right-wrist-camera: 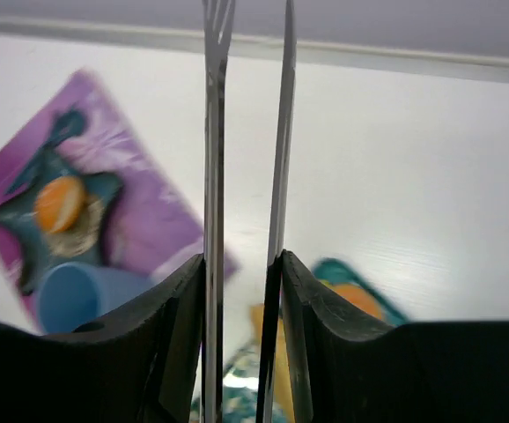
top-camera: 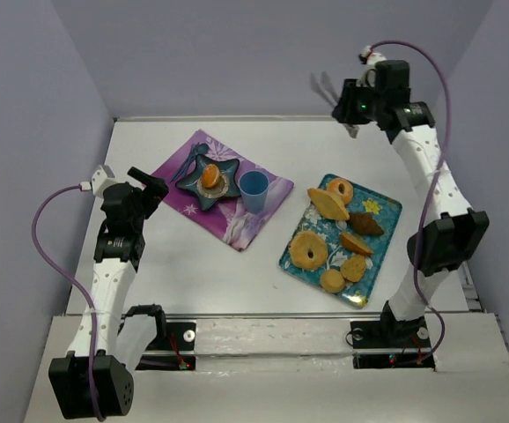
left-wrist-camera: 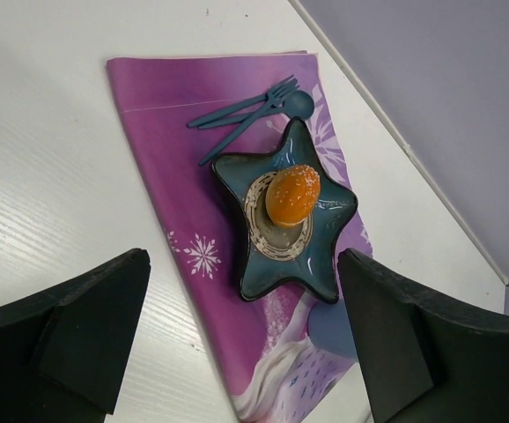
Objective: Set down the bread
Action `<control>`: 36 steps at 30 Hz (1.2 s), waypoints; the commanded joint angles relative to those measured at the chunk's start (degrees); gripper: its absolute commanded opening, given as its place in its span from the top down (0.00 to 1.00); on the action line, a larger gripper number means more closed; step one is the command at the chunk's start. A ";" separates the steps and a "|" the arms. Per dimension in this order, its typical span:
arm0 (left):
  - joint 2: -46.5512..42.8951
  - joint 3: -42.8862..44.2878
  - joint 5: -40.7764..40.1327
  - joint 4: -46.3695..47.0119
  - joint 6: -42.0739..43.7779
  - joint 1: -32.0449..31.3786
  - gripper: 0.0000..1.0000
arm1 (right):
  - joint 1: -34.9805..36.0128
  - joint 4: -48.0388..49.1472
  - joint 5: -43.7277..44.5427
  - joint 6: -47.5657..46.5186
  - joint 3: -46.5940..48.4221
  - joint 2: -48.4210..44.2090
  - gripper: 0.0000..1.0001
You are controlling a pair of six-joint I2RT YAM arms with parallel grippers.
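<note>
On the star-shaped plate (left-wrist-camera: 320, 256) atop the purple napkin (left-wrist-camera: 175, 132) rests the bread (left-wrist-camera: 291, 196), the left tool (top-camera: 151, 188) hanging released nearby, while the right tool (right-wrist-camera: 244, 264), raised over the counter's (top-camera: 193, 264) far side, clenches thin tongs (right-wrist-camera: 215, 132).

Soft, even light is coming from overhead, leaving the white surface (top-camera: 210, 273) bright with faint shadows. The left wrist view is looking sharp, its dark fingers (left-wrist-camera: 78, 335) slightly soft. The right wrist view is smearing with motion: the purple mat (right-wrist-camera: 140, 211) and blue cup (right-wrist-camera: 78, 295) are blurring, the tongs (right-wrist-camera: 215, 132) glinting.
</note>
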 commanded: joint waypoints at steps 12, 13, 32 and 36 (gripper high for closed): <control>1.32 1.20 -2.67 2.08 1.29 0.17 0.01 | -29.55 15.44 -13.60 -22.81 -17.92 2.55 0.52; 1.41 1.20 -2.76 2.00 1.20 0.17 0.01 | -29.55 15.27 -13.25 -22.82 -16.68 5.79 0.50; 2.12 2.87 -3.03 0.85 0.67 0.17 0.01 | -31.66 10.87 -0.42 -26.16 -8.93 17.43 0.07; 1.59 3.31 -0.92 0.85 0.67 0.17 0.01 | -32.19 10.96 -1.11 -26.16 -8.76 13.21 0.00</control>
